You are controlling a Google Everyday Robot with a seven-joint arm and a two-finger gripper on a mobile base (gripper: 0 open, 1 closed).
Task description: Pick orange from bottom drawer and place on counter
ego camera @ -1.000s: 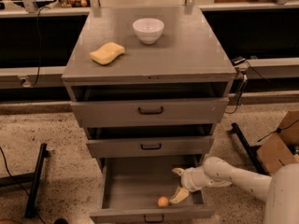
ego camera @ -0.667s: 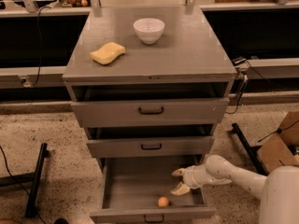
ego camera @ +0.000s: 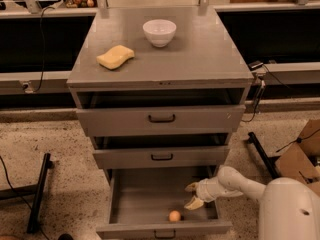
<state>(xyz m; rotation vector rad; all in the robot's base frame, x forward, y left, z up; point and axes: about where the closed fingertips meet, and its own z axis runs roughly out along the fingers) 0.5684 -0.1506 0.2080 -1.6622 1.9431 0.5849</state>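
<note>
So, count time: three grey drawers in the stack, and only the bottom drawer (ego camera: pixel 142 196) was pulled well out. There was one orange (ego camera: pixel 174 216) sitting on that drawer's floor, right up near its front wall and slightly right of its middle.

There was one gripper (ego camera: pixel 193 195), reaching into the bottom drawer from its right side and hanging over the right part of the drawer's floor. Its two yellowish fingers (ego camera: pixel 194 203) were spread apart with nothing between them, so it wasn't carrying anything. The orange was near the lower finger, a little further toward the drawer's front and to the left, and not touching it.

Straight above the bottom drawer came the middle drawer (ego camera: pixel 125 158) and then the top drawer (ego camera: pixel 125 121), each with one dark handle on its front. Above those was the counter (ego camera: pixel 205 54), with exactly two things on it: one white bowl (ego camera: pixel 159 32) toward the back and one yellow wavy sponge (ego camera: pixel 115 57) toward the left.

On the floor out to the right of the bottom drawer was one cardboard box (ego camera: pixel 300 156).
</note>
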